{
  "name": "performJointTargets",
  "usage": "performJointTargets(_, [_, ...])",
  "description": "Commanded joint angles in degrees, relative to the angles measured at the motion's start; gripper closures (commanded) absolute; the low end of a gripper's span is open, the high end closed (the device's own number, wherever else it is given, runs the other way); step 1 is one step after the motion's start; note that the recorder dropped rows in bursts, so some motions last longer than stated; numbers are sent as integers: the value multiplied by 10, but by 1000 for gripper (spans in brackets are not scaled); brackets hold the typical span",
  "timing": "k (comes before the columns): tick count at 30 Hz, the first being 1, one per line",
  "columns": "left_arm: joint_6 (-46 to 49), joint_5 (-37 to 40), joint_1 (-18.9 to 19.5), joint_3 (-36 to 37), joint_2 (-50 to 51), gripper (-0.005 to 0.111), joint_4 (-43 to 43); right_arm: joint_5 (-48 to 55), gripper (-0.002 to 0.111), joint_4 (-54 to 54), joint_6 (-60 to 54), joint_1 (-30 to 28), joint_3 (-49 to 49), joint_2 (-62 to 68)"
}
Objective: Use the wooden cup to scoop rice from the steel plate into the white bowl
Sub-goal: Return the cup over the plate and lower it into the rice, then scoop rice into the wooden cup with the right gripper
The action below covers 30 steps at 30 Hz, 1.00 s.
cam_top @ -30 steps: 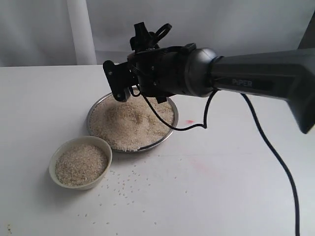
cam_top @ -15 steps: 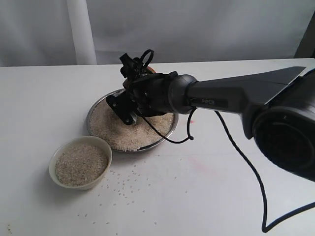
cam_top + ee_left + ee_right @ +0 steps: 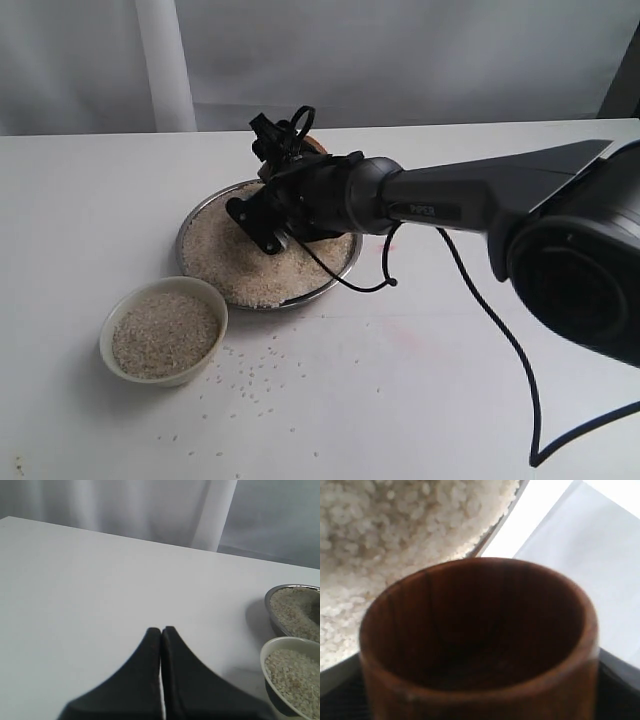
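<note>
The wooden cup (image 3: 480, 645) fills the right wrist view, its dark inside empty, held over the rice (image 3: 385, 545) near the steel plate's rim (image 3: 496, 529). My right gripper (image 3: 262, 226) is shut on the cup, low over the rice heap (image 3: 232, 265) in the steel plate (image 3: 184, 236); only a brown sliver of the cup (image 3: 313, 146) shows behind the wrist. The white bowl (image 3: 109, 324), full of rice (image 3: 166, 334), stands in front of and to the left of the plate. My left gripper (image 3: 161, 629) is shut and empty over bare table, with the bowl (image 3: 265, 653) and plate (image 3: 273, 593) off to one side.
Loose grains (image 3: 250, 380) lie scattered on the white table in front of the bowl and plate. A black cable (image 3: 480, 300) trails from the right arm across the table. A white curtain hangs behind the table.
The right arm came down from above the plate until the gripper and cup sat low at the rice, then shifted slightly. The bowl and plate have not moved.
</note>
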Motion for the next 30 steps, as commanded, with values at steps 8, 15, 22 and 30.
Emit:
performJointTargets(8, [-1,-4,0,-2,-1,107,2,3,108,-8,5,-5,-5,16])
performJointTargets(15, [-1,-4,0,-2,-1,107,2,-9,108,-4,8,-3,-5,18])
performJointTargets(22, [-1,-4,0,-2,-1,107,2,-24,108,23,8,4,-5,18])
performJointTargets(30, [-1,-4,0,-2,-1,107,2,-27,108,24,26,25,-5,19])
